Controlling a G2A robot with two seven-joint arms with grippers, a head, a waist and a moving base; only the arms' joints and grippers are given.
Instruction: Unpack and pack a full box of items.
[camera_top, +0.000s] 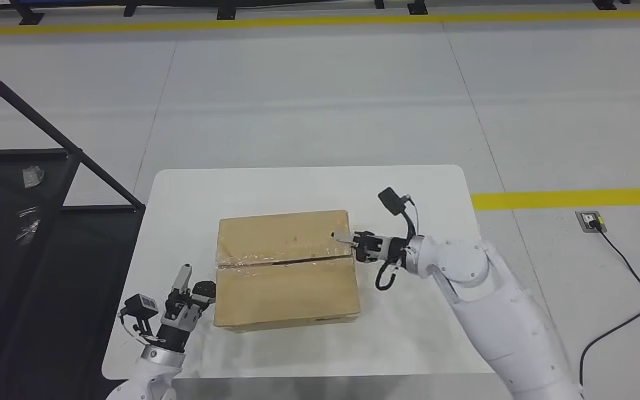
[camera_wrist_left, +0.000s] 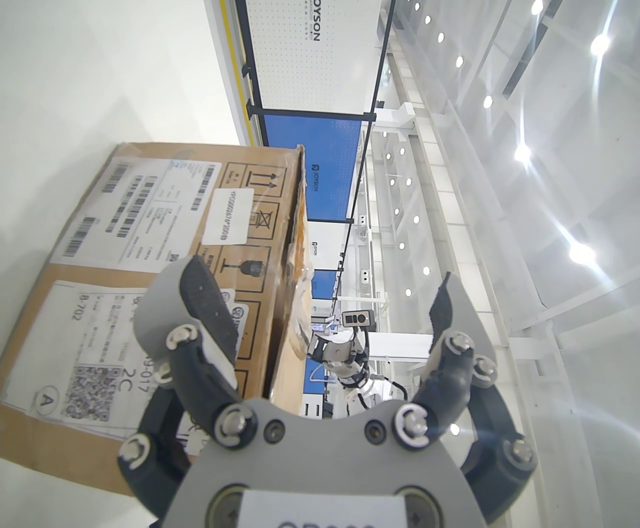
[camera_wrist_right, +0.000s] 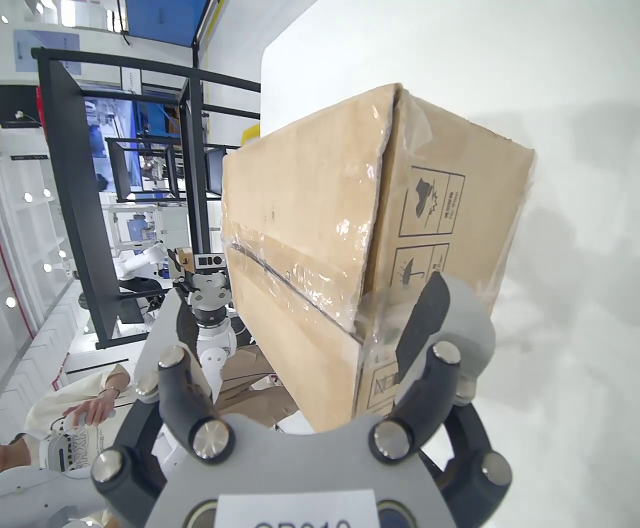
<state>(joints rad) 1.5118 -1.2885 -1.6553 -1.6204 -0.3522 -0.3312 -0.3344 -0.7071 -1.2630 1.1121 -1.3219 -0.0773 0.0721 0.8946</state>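
One closed, taped brown cardboard box (camera_top: 285, 270) sits mid white surface (camera_top: 420, 190). R tool (camera_top: 347, 240) is released, jaws spread, at box's right end by the top centre seam, straddling the lid's edge; contact unclear. L tool (camera_top: 190, 283) also released, near box's left-front corner w/ a gap between, box's labelled side facing it.

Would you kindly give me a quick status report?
Left gripper open, near box corner. Right gripper open, at seam end; box taped shut. Nothing in the way.
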